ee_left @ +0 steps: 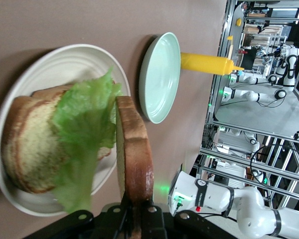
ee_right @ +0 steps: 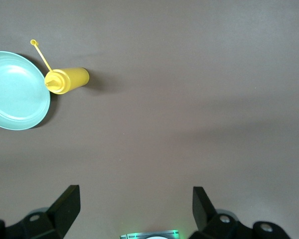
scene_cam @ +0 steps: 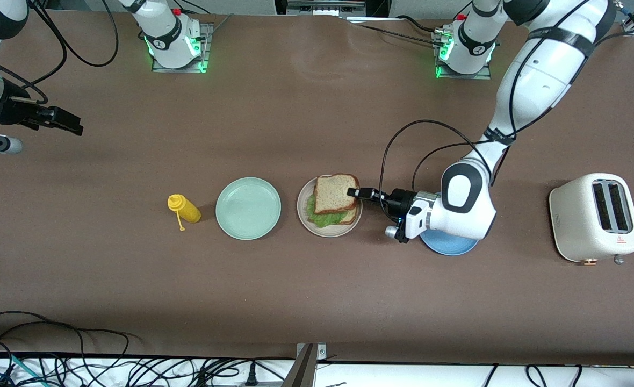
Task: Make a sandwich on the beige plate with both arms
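Where the front view looks down on the counter (scene_cam: 317, 301): left hand (scene_cam: 355, 192) clamped on top bread slice (scene_cam: 336, 193) over lettuce (scene_cam: 325, 217) on beige plate (scene_cam: 329, 229). Left wrist view: slice (ee_left: 133, 154) pinched edgewise, fingers nearly together. Right wrist view: right hand (ee_right: 134, 206) spread wide, empty, waiting above bare counter.

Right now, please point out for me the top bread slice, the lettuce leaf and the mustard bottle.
top bread slice (scene_cam: 334, 193): front view, middle of its upper face.
lettuce leaf (ee_left: 84, 119): left wrist view, middle of the green leaf.
mustard bottle (scene_cam: 187, 209): front view, on its yellow body.
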Robot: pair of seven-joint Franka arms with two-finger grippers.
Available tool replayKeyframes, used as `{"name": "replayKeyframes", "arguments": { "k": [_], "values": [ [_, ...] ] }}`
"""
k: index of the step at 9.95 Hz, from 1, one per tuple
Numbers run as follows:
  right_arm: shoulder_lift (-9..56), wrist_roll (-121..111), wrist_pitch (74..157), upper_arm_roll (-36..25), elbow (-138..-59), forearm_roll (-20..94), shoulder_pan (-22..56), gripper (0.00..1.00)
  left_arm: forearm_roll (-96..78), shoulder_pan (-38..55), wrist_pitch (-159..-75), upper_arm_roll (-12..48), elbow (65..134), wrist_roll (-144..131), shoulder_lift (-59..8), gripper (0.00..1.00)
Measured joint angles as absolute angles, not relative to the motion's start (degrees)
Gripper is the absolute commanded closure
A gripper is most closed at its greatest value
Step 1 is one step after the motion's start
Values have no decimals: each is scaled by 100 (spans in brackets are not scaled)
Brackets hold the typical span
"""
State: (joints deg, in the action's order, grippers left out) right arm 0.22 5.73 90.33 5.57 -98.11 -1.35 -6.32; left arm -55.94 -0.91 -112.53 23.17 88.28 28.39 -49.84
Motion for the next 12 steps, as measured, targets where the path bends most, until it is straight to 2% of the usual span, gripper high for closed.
{"name": "replayKeyframes", "arguments": {
  "k": [6, 10, 12],
  "values": [
    [54, 572, 9034, 421, -9811, -135, -636, 0, -5427, -160, -11465, 2301, 8649, 3075, -4999, 0],
    [63, 572, 9080, 490, -9781, -132, -579, 0, -4163, -276, -11461, 2287, 8585, 2852, -4637, 0],
    [53, 580, 9094, 786, -9662, -127, -566, 0, -3219, -287, -11229, 2286, 8536, 1965, -4284, 0]
  ]
}}
